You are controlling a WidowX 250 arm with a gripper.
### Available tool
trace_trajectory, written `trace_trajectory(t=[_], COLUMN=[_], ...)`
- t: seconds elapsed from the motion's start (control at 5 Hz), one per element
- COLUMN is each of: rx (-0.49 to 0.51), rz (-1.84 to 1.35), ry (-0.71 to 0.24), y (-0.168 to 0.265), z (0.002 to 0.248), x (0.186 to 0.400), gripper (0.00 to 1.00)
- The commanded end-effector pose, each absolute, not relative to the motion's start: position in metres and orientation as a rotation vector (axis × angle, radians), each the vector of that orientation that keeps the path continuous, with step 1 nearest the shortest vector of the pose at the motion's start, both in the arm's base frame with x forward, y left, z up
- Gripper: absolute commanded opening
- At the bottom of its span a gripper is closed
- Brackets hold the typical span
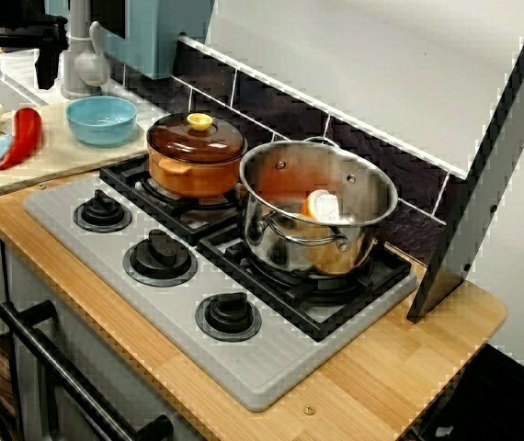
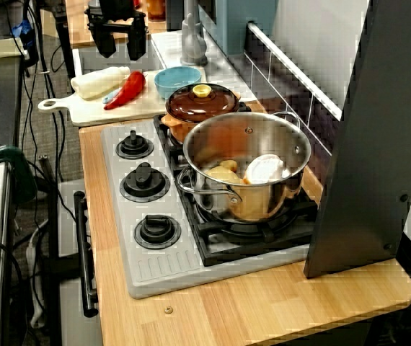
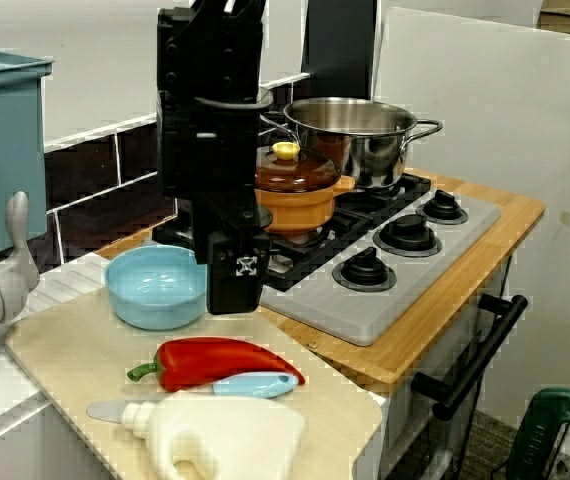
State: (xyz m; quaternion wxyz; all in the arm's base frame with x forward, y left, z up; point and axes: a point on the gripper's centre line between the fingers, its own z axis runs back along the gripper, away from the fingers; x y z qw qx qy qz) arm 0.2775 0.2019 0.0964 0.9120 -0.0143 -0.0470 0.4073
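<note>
My black gripper [image 1: 16, 75] hangs open and empty above the wooden cutting board [image 1: 69, 156]; from the stove's right end the gripper [image 2: 122, 52] shows both fingers spread. From the board end, the gripper [image 3: 235, 300] stands just right of the blue bowl [image 3: 157, 285] and above the red pepper [image 3: 220, 360]. Beside the pepper lie a light-blue-handled knife [image 3: 235, 387] and a white bottle [image 3: 225, 440]. The pepper [image 1: 23, 136] sits below the fingers.
An orange pot with a brown lid [image 1: 196, 152] and a steel pot [image 1: 317, 207] holding white and orange items sit on the stove's back burners. Three black knobs [image 1: 159, 257] line the front. A grey faucet [image 1: 83, 55] rises behind the board. A dark panel [image 2: 368, 144] leans at the right.
</note>
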Motion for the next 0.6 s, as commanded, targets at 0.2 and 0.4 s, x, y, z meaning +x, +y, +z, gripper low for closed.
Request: trace_trajectory(t=[0.2, 0.4], rx=[0.000, 0.020], rz=[0.849, 0.862], ry=[-0.200, -0.206], y=[0.210, 0.208], z=[0.096, 0.087], x=[0.280, 0.285], gripper=[1.00, 1.00])
